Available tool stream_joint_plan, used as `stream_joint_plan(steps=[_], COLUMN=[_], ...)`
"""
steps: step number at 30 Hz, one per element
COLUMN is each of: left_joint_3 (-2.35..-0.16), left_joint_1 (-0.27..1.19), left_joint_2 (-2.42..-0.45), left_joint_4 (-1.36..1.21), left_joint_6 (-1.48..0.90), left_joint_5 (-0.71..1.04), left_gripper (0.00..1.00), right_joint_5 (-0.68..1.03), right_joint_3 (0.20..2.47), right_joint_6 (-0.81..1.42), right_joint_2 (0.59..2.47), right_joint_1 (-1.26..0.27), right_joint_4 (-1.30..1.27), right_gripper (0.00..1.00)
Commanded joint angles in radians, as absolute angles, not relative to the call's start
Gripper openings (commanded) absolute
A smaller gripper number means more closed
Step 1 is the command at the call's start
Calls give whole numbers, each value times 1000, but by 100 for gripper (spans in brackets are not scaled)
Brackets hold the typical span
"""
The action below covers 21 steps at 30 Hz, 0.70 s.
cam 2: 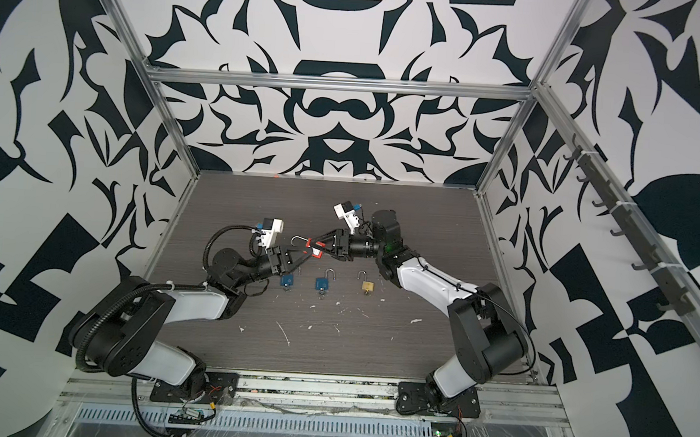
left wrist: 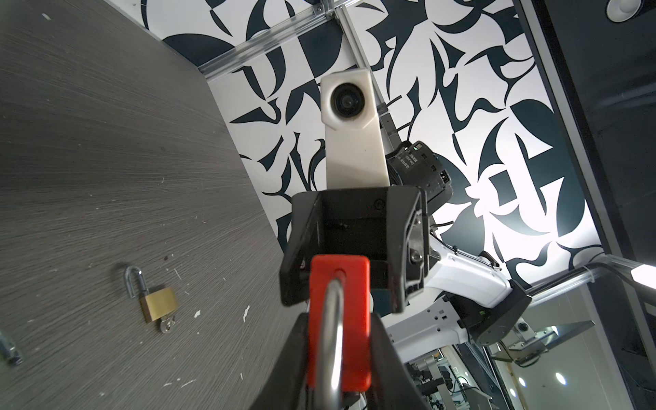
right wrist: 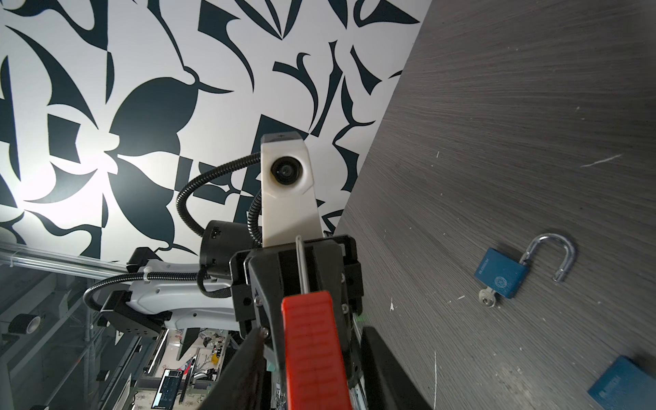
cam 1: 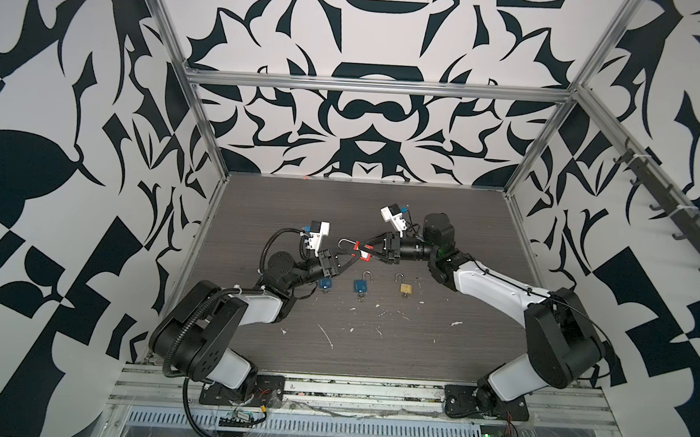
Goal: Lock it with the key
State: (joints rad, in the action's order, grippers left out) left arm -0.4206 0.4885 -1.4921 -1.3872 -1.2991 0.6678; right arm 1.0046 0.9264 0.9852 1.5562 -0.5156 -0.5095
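Note:
A red padlock (cam 1: 356,251) with a silver shackle (cam 1: 343,244) hangs above the table between both grippers. My left gripper (cam 1: 353,257) is shut on the red body (left wrist: 355,284), with the shackle lying back between its fingers. From the opposite side, my right gripper (cam 1: 364,250) stands open around the padlock's other end (right wrist: 312,355), with a gap on each side between body and fingers (right wrist: 376,355). The key is hidden; I cannot make it out at the padlock's end. In a top view the left gripper (cam 2: 308,252) and right gripper (cam 2: 318,246) meet tip to tip.
Three other padlocks lie in a row on the grey table (cam 1: 374,346) below the grippers, shackles open and keys in them: two blue ones (cam 1: 324,283) (cam 1: 361,286) and a brass one (cam 1: 406,288). Patterned walls and aluminium posts enclose the table.

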Motion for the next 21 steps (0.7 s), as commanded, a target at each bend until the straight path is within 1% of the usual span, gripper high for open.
stream_joint_plan(steps=[1, 4, 7, 11, 13, 18, 20, 21], left_joint_3=[-415, -410, -412, -413, -411, -412, -413, -415], left_joint_1=[488, 488, 488, 488, 488, 488, 487, 488], left_joint_2=[-1491, -1491, -1494, -1496, -1496, -1502, -1502, -1502], left_joint_4=[-1427, -1427, -1426, -1427, -1427, -1426, -1427, -1426], left_joint_6=[-1280, -1281, -1283, -1286, -1287, -1289, -1287, -1287], left_joint_5=[639, 622, 615, 615, 616, 617, 617, 619], left_gripper=[0, 0, 0, 0, 0, 0, 1, 3], right_joint_5=[998, 1001, 991, 984, 982, 1006, 1012, 1015], right_joint_3=[953, 947, 938, 931, 931, 930, 928, 926], right_joint_6=[939, 939, 934, 923, 920, 952, 951, 952], right_joint_2=[1502, 1499, 1488, 1469, 1466, 1480, 1481, 1479], right_joint_1=[-514, -513, -508, -497, -494, -493, -493, -493], right_joint_4=[-477, -483, -476, -468, -469, -522, -525, -527], right_gripper=[48, 47, 41, 40, 37, 23, 9, 4])
